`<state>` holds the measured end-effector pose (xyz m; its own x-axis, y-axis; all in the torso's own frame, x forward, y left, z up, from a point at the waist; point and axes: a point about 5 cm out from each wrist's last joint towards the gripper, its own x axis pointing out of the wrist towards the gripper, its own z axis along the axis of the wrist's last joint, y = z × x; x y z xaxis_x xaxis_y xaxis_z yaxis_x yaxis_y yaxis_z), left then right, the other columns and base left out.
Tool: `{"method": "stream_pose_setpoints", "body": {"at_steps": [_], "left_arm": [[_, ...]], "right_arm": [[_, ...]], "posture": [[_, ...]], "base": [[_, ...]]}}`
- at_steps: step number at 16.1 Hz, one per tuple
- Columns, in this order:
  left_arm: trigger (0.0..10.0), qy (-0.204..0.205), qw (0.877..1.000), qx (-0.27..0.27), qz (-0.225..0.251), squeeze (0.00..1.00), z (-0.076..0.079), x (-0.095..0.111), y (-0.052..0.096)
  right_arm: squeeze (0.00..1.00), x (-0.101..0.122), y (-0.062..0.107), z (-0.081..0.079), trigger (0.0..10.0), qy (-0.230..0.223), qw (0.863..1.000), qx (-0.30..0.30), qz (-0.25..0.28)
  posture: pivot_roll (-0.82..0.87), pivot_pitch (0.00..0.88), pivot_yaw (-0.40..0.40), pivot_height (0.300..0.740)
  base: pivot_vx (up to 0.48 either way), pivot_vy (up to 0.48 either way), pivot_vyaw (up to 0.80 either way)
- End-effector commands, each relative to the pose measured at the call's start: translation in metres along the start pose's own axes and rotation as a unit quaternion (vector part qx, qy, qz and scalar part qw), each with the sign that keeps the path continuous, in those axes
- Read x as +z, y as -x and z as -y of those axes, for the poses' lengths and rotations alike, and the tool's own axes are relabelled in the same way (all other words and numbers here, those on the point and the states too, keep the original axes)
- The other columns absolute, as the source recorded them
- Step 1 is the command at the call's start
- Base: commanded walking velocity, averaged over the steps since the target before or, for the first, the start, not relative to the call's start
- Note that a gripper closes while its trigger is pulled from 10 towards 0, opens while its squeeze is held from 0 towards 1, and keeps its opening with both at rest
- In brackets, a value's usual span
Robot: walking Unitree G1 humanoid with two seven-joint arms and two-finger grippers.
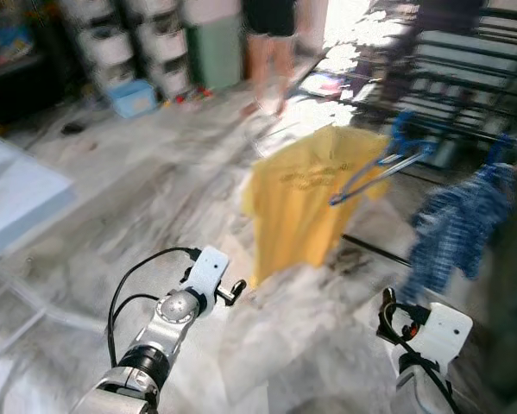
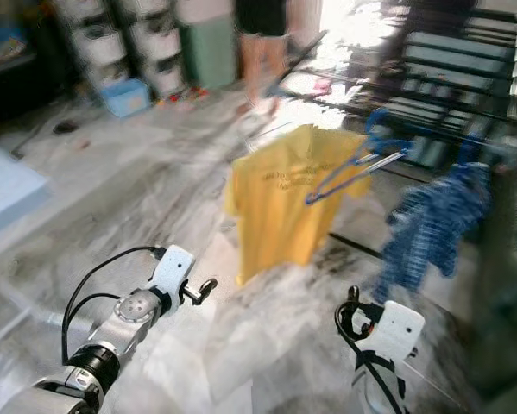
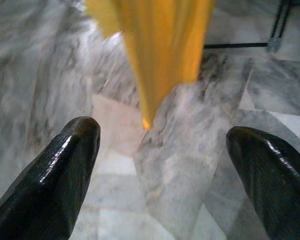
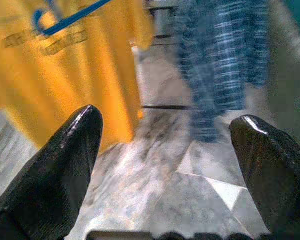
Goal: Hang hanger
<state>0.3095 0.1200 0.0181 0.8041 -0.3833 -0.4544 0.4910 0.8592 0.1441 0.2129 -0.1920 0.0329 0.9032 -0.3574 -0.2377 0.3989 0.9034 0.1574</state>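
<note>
**Hanger and yellow shirt ahead, both claws empty**

Near the frame centre of the head view I see the empty blue hanger (image 1: 381,170) in front of a yellow shirt (image 1: 301,203), beside a blue checked garment (image 1: 452,226) on the drying rack (image 1: 465,52). I judge the hanger light and stiff, the cloth soft and swinging; I would grip near the hook. Left claw (image 3: 162,165) and right claw (image 4: 167,160) are spread, holding nothing. My right wrist view shows the hanger bar; the left shows the shirt hem over the marble floor (image 3: 190,165).
</note>
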Motion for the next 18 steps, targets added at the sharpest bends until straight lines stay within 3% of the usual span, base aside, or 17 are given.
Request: {"method": "stream_pose_setpoints", "body": {"at_steps": [1, 18], "left_arm": [[10.0, 0.009, 1.0, 0.014, -0.007, 0.0, -0.005, -0.005, 0.003], [10.0, 0.0, 0.999, 0.027, -0.018, 0.0, 0.0, -0.016, 0.006]], "right_arm": [[0.93, -0.001, 0.0, -0.005, 10.0, -0.006, 1.0, 0.01, -0.005], [0.93, 0.001, 0.0, -0.011, 10.0, 0.002, 0.999, 0.047, -0.008]], "posture": [[0.17, 0.0, -0.014, 0.74], [0.16, 0.0, -0.039, 0.74]], "base": [[0.0, 0.371, 0.8], [0.0, 0.465, 0.79]]}}
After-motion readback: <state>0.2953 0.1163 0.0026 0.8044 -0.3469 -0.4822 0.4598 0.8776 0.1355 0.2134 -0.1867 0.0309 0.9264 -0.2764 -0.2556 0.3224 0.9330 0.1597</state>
